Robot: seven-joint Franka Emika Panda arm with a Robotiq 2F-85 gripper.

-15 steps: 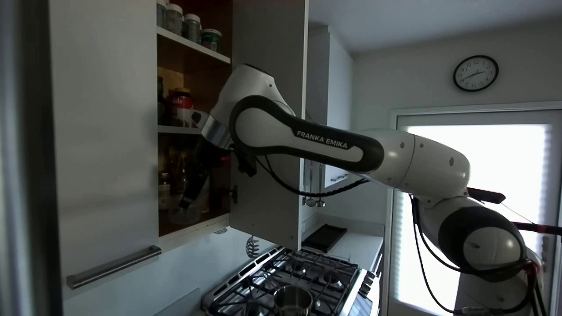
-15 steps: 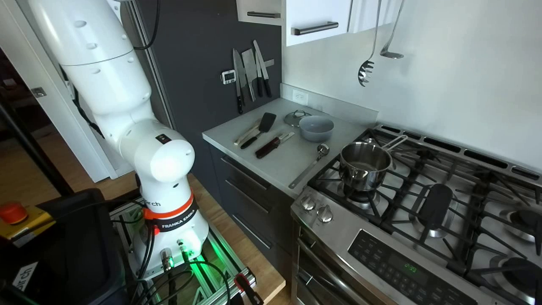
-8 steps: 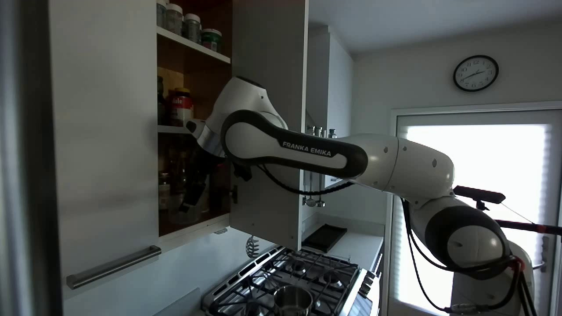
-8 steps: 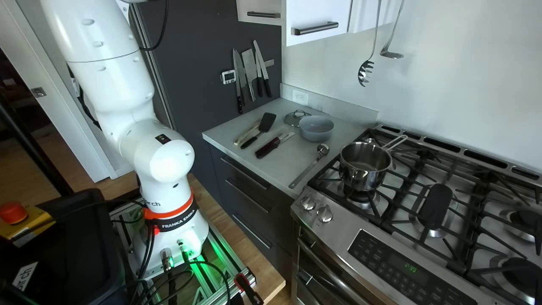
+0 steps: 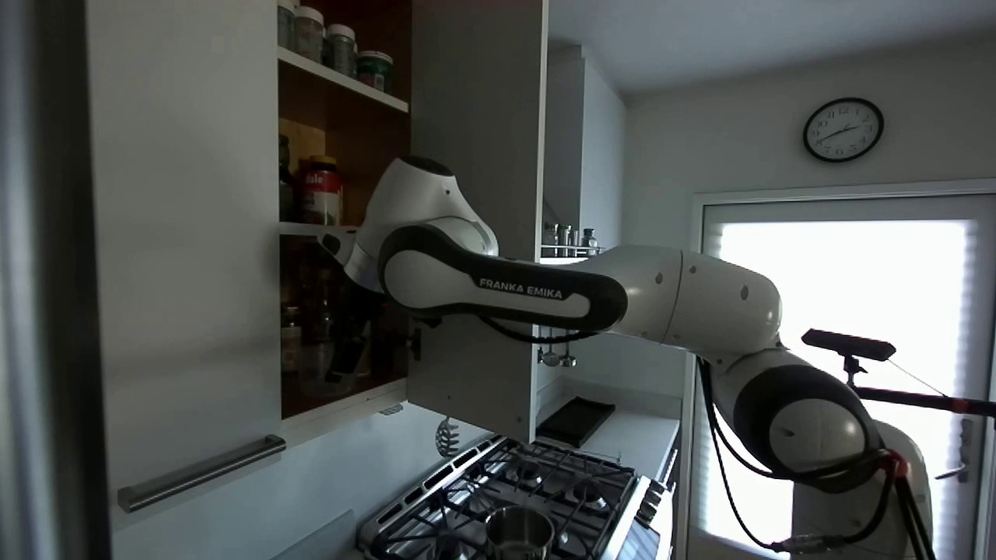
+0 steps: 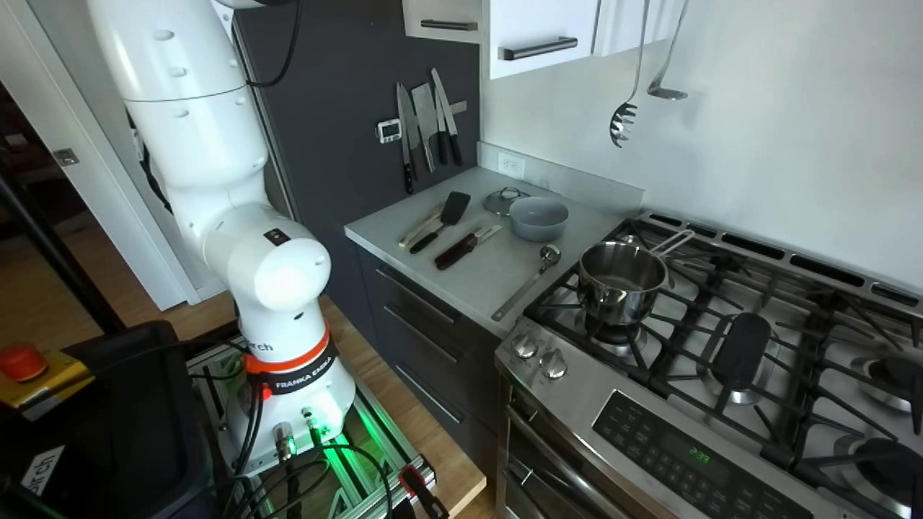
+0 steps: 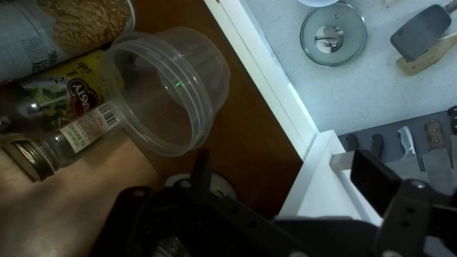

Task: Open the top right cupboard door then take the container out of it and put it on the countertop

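The narrow cupboard door [image 5: 476, 218] stands swung open; it also shows with its bar handle in an exterior view [image 6: 541, 21]. A clear, lidless plastic container [image 7: 210, 71] stands upright inside the cupboard, faint in an exterior view [image 5: 313, 379]. My gripper [image 7: 289, 169] is open, with nothing between its fingers. It reaches into the cupboard's lowest compartment, as an exterior view shows too [image 5: 342, 364]. One of its fingers [image 7: 202, 167] is close below the container's rim; I cannot tell whether they touch. The pale countertop [image 6: 472, 285] lies below, also in the wrist view [image 7: 357, 96].
A bottle [image 7: 89, 128], a yellow-labelled package [image 7: 57, 89] and a can [image 7: 35, 35] stand beside the container. The closed wider door [image 5: 187, 233] adjoins the opening. A shelf [image 5: 311, 229] is above the gripper. Below are the hob with a pot [image 6: 621, 281], a bowl [image 6: 539, 218] and utensils.
In the exterior views the arm has lowered and shifted, with the elbow moving down. The gripper has moved slightly down inside the cupboard. The open door has shifted very slightly. The container looks unmoved.
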